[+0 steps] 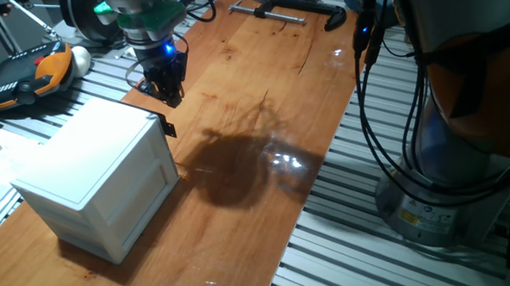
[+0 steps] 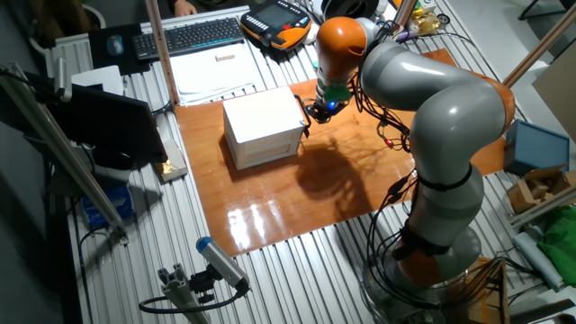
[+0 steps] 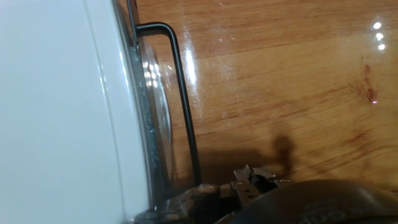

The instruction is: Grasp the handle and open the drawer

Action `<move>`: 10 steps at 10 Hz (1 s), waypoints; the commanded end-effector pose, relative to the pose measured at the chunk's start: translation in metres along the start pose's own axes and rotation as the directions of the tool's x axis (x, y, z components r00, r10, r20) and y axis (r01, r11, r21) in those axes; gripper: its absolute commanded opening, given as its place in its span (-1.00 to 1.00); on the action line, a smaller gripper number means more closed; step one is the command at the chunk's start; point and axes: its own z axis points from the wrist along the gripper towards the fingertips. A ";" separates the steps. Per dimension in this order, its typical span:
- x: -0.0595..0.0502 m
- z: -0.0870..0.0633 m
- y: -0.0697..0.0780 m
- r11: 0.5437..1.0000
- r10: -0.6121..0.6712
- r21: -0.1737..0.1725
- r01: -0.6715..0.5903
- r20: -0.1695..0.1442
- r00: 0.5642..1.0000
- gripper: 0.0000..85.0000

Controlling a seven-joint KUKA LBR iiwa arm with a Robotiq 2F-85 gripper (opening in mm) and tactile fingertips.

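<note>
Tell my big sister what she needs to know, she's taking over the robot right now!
Gripper: hovers just above and behind the white cabinet's top corner; holds nothing; open or shut can't be told.
Handle: long black bar sticking out from the cabinet's side, ungrasped.
Drawer: looks shut, flush in the cabinet.
Done: the approach only.
Left: lower onto the handle, close on it, pull the drawer out.

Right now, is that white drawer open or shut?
Shut. The drawer front sits flush with the white cabinet; the handle juts out, with the gripper above it.
</note>
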 end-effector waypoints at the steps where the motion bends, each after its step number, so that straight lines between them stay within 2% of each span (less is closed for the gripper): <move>1: 0.000 0.000 0.000 1.000 0.001 0.000 -0.001 0.000 1.000 -0.98; 5: 0.000 0.000 0.000 1.000 -0.022 -0.003 0.022 0.000 1.000 -0.98; 6: 0.000 0.000 0.000 0.999 -0.040 -0.019 0.040 0.000 0.999 -0.98; 9: 0.000 0.000 0.000 0.996 -0.077 -0.037 0.078 0.029 0.997 -0.98; 10: 0.000 0.000 0.000 0.996 -0.079 -0.037 0.080 0.024 0.997 -0.98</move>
